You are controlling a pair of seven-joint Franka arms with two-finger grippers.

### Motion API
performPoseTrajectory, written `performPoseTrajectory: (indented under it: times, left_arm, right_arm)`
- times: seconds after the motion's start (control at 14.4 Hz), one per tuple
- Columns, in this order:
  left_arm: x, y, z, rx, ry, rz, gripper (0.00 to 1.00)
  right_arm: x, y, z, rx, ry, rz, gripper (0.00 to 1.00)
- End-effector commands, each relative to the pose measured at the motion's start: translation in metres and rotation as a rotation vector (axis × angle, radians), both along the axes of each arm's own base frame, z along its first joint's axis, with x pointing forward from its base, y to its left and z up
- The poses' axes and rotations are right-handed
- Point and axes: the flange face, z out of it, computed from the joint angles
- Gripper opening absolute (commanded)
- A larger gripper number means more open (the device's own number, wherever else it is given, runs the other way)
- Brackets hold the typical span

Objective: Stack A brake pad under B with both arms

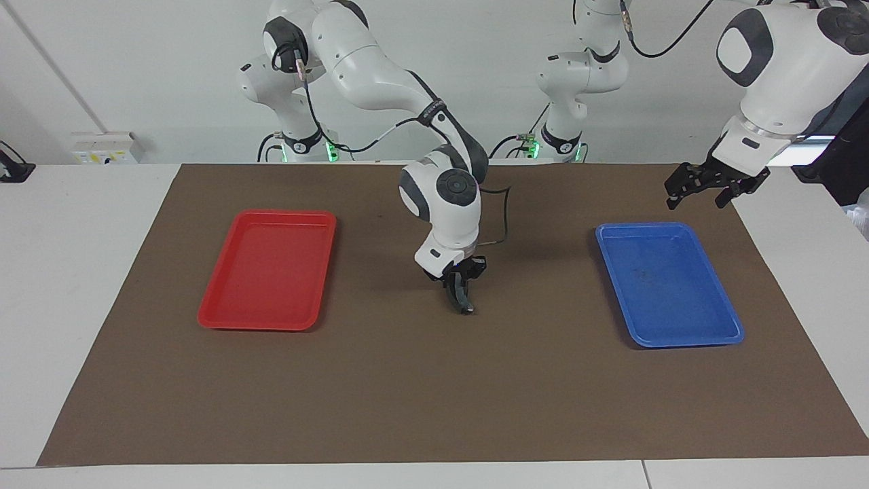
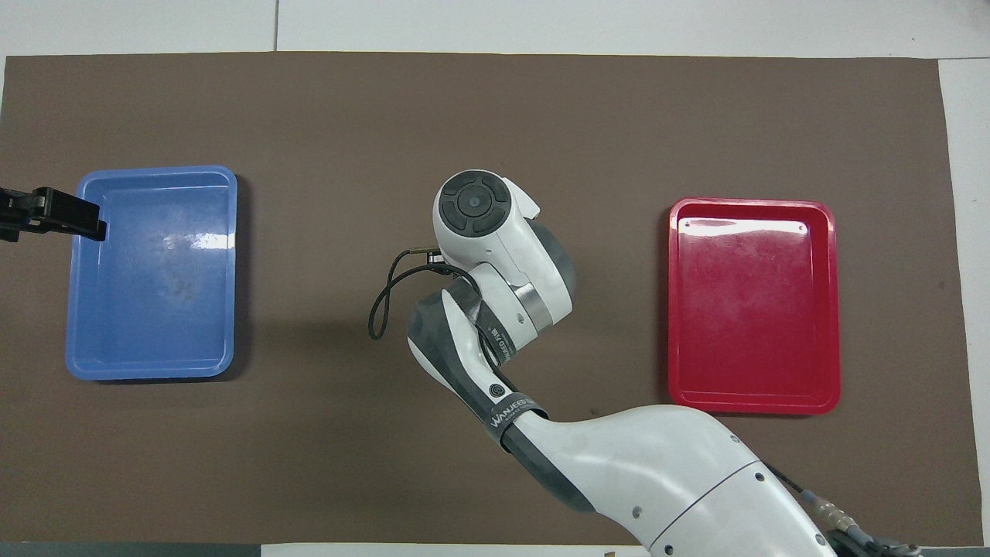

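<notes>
My right gripper [image 1: 462, 291] hangs low over the middle of the brown mat [image 1: 407, 394] on the white worktop [image 1: 68, 272]. Its jaws are clamped on a dark curved brake pad [image 1: 466, 304], which hangs edge-on with its lower tip just above the mat. I cannot tell for certain which of the two pads it is. From overhead the arm's wrist hides both gripper and pad. My left gripper [image 1: 716, 187] is raised, jaws spread and holding nothing, over the edge of the blue tray [image 1: 645, 226] at the left arm's end. A red tray [image 1: 266, 212] lies toward the right arm's end, well apart from the pad.
</notes>
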Motion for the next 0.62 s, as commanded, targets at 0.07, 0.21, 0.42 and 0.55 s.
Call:
performPoseTrajectory:
  times: [0.07,0.21,0.42,0.55]
  left_arm:
    - [-0.009,-0.001,0.002,0.009,0.011,-0.009,1.00]
    - [-0.009,0.005,0.003,0.009,0.007,0.001,1.00]
    - [-0.009,0.017,0.002,0.009,0.010,0.023,1.00]
    - [-0.009,0.019,0.002,0.009,0.010,0.026,1.00]
  right_arm:
    - [-0.004,-0.006,0.007,0.014,0.029,-0.019,0.05]
    - [-0.001,-0.010,0.010,0.011,0.032,-0.022,0.05]
    - [0.014,-0.034,0.030,0.021,0.044,-0.048,0.05]
    - [0.005,-0.020,0.027,0.025,0.043,-0.034,0.05]
